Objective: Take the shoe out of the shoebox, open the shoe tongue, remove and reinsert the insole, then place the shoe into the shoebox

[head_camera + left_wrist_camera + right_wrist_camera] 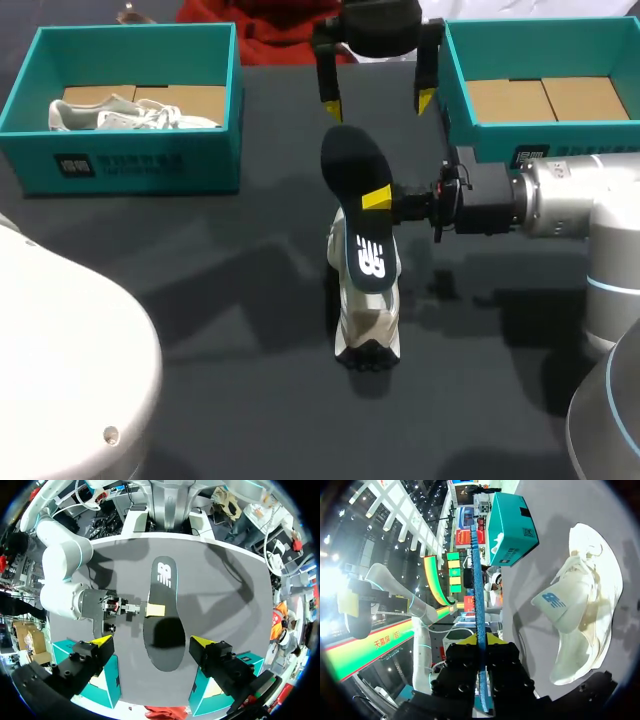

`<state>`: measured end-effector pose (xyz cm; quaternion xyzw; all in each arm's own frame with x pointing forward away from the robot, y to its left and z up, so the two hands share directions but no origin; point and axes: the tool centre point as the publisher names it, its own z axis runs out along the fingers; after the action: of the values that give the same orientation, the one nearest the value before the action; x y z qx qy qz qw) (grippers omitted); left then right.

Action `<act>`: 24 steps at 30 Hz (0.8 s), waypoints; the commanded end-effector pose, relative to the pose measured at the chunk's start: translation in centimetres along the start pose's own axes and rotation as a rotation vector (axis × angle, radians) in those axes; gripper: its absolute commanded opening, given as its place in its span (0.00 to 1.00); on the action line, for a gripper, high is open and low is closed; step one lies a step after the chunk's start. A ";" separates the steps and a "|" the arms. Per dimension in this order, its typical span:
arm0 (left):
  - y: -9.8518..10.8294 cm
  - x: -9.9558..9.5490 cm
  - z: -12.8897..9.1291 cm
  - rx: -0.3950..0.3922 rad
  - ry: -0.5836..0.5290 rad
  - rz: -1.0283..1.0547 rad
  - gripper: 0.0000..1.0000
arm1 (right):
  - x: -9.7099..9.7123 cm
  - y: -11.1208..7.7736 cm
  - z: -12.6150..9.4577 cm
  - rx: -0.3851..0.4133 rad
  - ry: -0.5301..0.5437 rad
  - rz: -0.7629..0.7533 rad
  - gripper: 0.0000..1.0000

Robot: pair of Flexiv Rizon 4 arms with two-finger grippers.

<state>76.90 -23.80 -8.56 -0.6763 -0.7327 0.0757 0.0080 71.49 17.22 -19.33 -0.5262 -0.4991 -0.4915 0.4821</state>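
Observation:
A dark insole [352, 195] is held in the air, tilted, with my right gripper [378, 198] shut on its edge from the right. Directly under it a white shoe [367, 320] lies on the dark table. My left gripper [377, 102] hangs open above the insole's far end, touching nothing. From the left wrist the insole [162, 615] shows flat, below and between the open fingers [102, 641], with the right gripper [155, 609] clamped on its side. From the right wrist the insole [479, 605] is edge-on in the shut gripper [481, 642], the shoe [585, 615] beside it.
A teal shoebox [130, 160] at the back left holds another white shoe [130, 115]. A second teal shoebox [545, 125] at the back right shows only its cardboard floor. A red cloth [280, 30] lies beyond the table's far edge.

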 end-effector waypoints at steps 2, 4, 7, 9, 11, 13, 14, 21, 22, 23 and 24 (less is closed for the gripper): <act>-0.8 3.3 0.5 -0.022 -0.373 -0.010 1.00 | 0.0 -0.1 0.1 -0.001 -0.003 0.000 0.00; -0.9 3.9 0.6 -0.021 -0.429 -0.020 1.00 | 0.0 -0.1 0.1 -0.001 -0.003 0.000 0.00; -0.7 4.6 0.8 -0.005 -0.509 -0.038 1.00 | 0.0 -0.1 0.1 -0.001 -0.003 0.000 0.00; -0.6 5.0 0.9 0.011 -0.562 -0.046 1.00 | 0.0 -0.1 0.1 -0.001 -0.003 0.000 0.00; -0.6 5.3 1.0 0.005 -0.598 -0.050 1.00 | 0.0 -0.1 0.1 -0.001 -0.003 0.000 0.00; -0.6 5.6 1.1 0.008 -0.650 -0.055 1.00 | 0.0 -0.1 0.1 -0.001 -0.003 0.000 0.00; -0.6 5.8 1.3 0.008 -0.675 -0.057 1.00 | 0.0 -0.1 0.1 -0.001 -0.003 0.000 0.00; -0.6 6.6 2.8 0.036 -0.791 -0.121 1.00 | 0.0 -0.1 0.1 -0.001 -0.003 0.000 0.00; -0.6 6.6 2.8 0.036 -0.791 -0.121 1.00 | 0.0 -0.1 0.1 -0.001 -0.003 0.000 0.00; -0.6 6.6 2.8 0.036 -0.791 -0.121 1.00 | 0.0 -0.1 0.1 -0.001 -0.003 0.000 0.00; -0.6 6.6 2.8 0.036 -0.791 -0.121 1.00 | 0.0 -0.1 0.1 -0.001 -0.003 0.000 0.00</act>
<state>75.80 -18.03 -11.35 -0.6056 -0.7521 0.2330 -0.1151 71.54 17.24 -19.34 -0.5262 -0.4997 -0.4907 0.4823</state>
